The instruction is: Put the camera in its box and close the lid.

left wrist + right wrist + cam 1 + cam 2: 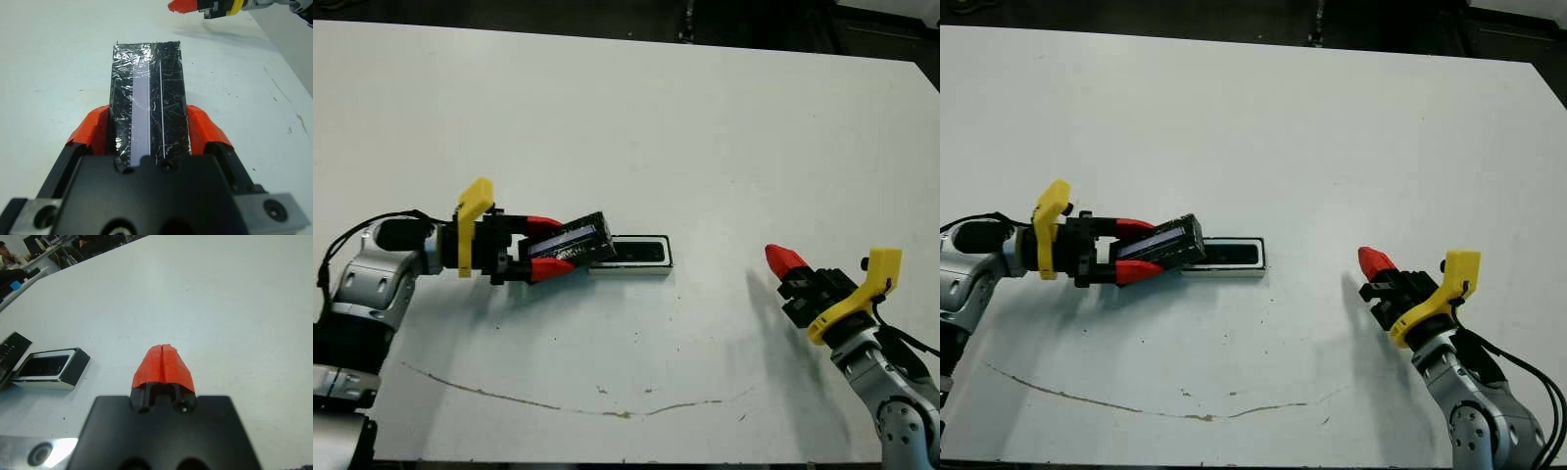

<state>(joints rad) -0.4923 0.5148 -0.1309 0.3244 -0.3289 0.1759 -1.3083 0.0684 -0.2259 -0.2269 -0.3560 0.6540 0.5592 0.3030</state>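
Left gripper (551, 248) fingers (93, 129) clamp the speckled, pale-striped flat black lid (146, 105), tilted at the white-rimmed shallow box (51, 368); right gripper (163, 364) shut, empty. Risk: the tilted lid catches the rim and shoves the box.

On the white desk (705, 127), the left claw (551, 247) grips the black lid (576, 241) between its red fingers (544, 223), one on each long side. The lid is tilted, its far end raised over the left end of the box (633, 254), which lies flat just right of the claw with a dark inside showing within its white rim. The right claw (783, 258) sits well apart at the lower right, red fingers pressed together and holding nothing. A thin brown mark (558, 401) curves along the desk's near part.
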